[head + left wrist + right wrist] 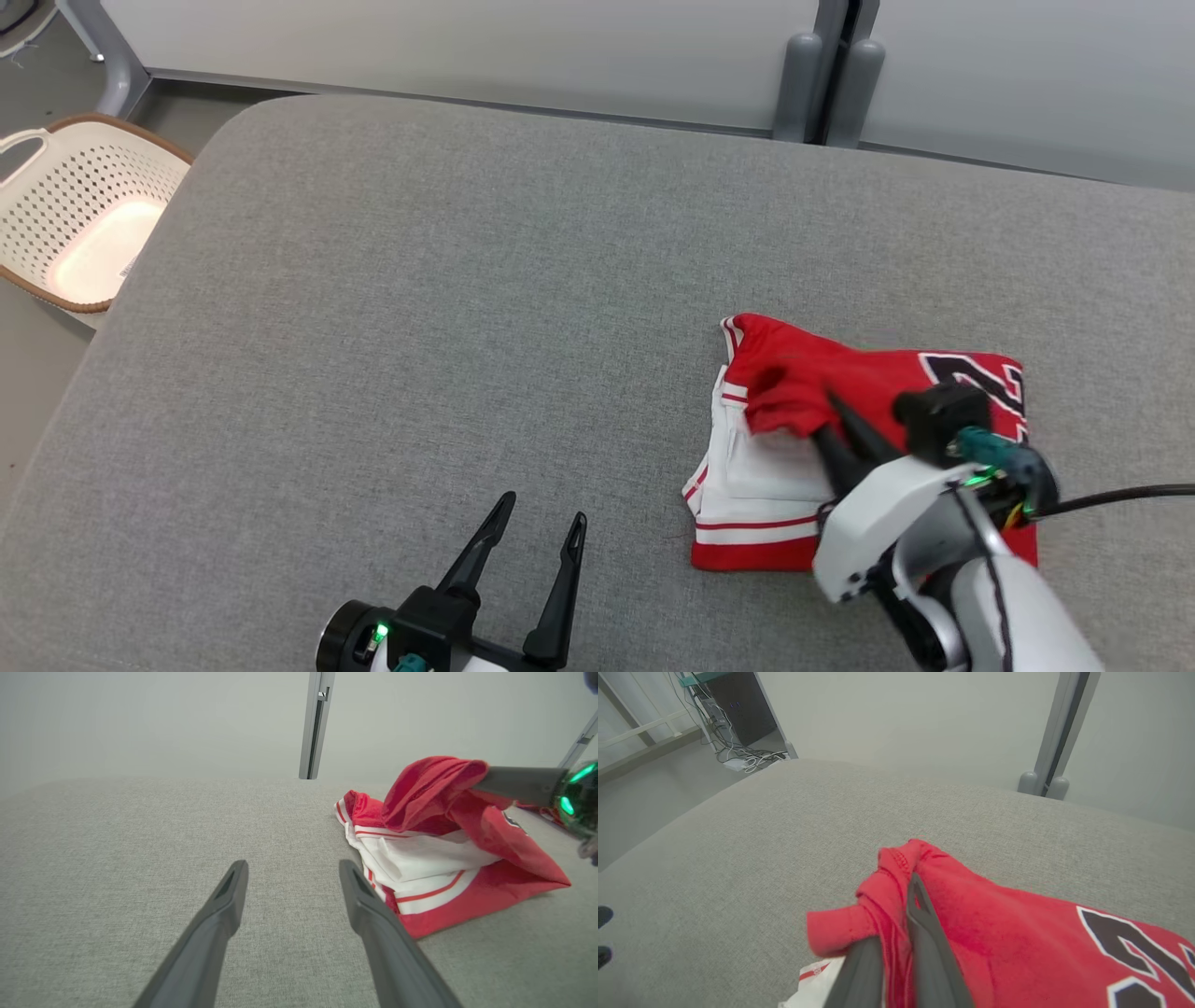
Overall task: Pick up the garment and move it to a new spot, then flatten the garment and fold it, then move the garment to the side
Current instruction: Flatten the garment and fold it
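Head view: my right gripper (834,403) pinches a red fold of the garment (868,392), which lies on the right side of the pad (420,280). My left gripper (543,509) stands spread, apart from it.

Left wrist view: the pinched fold is raised above the white part.

Right wrist view: my fingers (931,952) squeeze red cloth between them.
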Tool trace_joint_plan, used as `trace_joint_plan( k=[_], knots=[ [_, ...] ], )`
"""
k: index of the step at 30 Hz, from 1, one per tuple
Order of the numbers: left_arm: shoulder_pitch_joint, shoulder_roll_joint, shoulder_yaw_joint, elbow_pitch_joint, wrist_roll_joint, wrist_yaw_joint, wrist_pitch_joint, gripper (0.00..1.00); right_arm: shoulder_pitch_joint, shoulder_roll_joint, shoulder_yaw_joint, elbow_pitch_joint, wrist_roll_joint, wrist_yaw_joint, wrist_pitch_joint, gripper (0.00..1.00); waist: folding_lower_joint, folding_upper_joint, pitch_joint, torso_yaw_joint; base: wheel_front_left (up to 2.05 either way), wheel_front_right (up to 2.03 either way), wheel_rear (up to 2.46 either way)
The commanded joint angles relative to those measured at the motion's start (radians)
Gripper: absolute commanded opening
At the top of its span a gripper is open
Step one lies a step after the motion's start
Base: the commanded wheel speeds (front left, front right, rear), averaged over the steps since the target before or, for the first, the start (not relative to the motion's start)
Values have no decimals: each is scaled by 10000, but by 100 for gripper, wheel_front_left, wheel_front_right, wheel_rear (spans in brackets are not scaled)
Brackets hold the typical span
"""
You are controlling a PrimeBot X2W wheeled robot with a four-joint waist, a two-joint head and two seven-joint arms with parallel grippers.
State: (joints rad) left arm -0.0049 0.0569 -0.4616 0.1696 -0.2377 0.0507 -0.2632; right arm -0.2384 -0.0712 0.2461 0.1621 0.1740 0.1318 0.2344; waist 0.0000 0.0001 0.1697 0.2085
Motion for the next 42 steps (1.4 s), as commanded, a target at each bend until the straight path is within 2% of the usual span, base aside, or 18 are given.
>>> trace_joint_plan(
  k=[1,6,10,13,15,20,25,27,29,32,36,42],
  knots=[
    [-55,33,41,19,4,-36,-14,100,113,16,167,29,95,-25,105,100,0,-1,-56,-1,0,0,0],
    [140,10,87,150,-33,-1,-13,100,635,33,1035,-563,1026,-23,570,100,0,-1,-357,-89,0,0,0],
    [319,-1,167,162,-66,41,-13,100,1343,-391,1443,-1760,1908,-25,1010,100,0,-1,-641,-311,0,0,0],
    [435,4,272,65,-40,24,-13,100,1976,-763,1413,-2725,2384,-23,1016,100,0,-1,-811,-536,0,0,0],
    [573,7,422,-111,4,18,-14,100,2612,-1087,889,-3286,2765,-23,729,100,0,-1,-946,-780,0,0,0],
    [756,-6,810,-621,-60,74,-14,100,3177,-1501,-81,-3092,2307,-23,-601,100,0,-1,-1085,-1227,0,0,0],
    [959,-34,1387,-1374,-334,129,-13,100,3236,-1467,-681,-2045,1690,-17,-2758,100,0,-1,-1110,-1503,0,0,0],
    [1106,-37,1653,-1711,-361,236,-13,100,3120,-1579,-533,-1593,1352,-17,-3827,100,0,-1,-1124,-1586,0,0,0],
    [1218,-41,1940,-2168,-848,344,-13,100,2967,-1701,-349,-1185,910,-17,-4726,100,0,-1,-1158,-1656,0,0,0],
    [1337,-35,2310,-2570,-856,431,-13,100,2859,-1457,-431,-1028,769,-17,-4981,100,0,-1,-1172,-1751,0,0,0],
    [1612,-52,2767,-3177,-201,274,-5,100,2975,-867,-1036,-1794,431,-19,-5006,100,0,-1,-1204,-1924,0,0,0],
    [2122,-45,2690,-2895,573,138,-7,100,3482,-451,-1648,-1897,265,-17,-5006,100,0,-1,-1521,-1955,0,0,0]
  ],
)
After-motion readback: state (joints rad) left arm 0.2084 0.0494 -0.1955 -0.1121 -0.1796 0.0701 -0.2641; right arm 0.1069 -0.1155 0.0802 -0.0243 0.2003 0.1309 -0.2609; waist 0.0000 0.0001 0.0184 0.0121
